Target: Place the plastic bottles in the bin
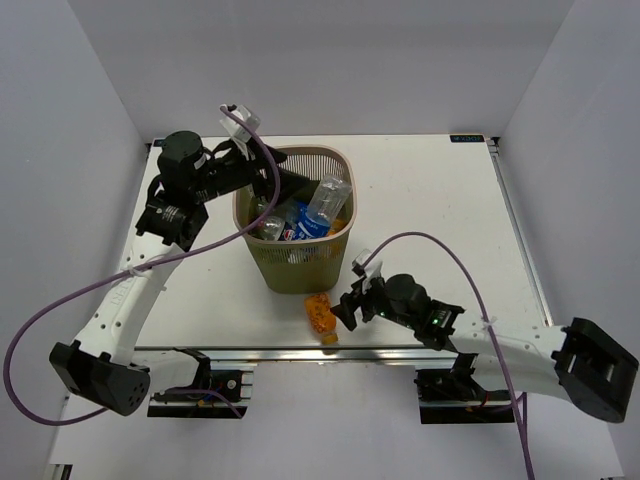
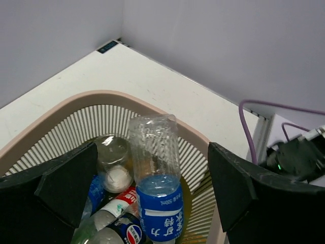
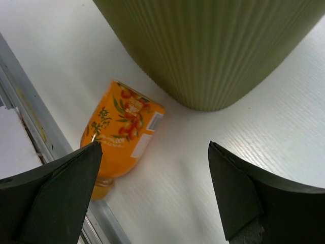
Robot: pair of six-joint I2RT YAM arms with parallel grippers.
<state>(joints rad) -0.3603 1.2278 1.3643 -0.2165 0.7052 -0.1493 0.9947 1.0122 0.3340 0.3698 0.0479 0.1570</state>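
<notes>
Left jaws: wide and empty, poised above the bin at upper centre, seemingly to drop bottles in.
Blue-labelled bottle: inside the bin, beneath their gap.
Orange bottle: on the bench, by the bin's foot.
Right jaws: wide, empty; the orange bottle lies at the gap's left edge.

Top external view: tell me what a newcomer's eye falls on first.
The olive-tan bin, full of bottles, a clear blue-labelled bottle on top. Then the lone orange bottle lying on the table just in front of it. The left gripper hangs open over the bin; the right gripper, open, faces the orange bottle.
</notes>
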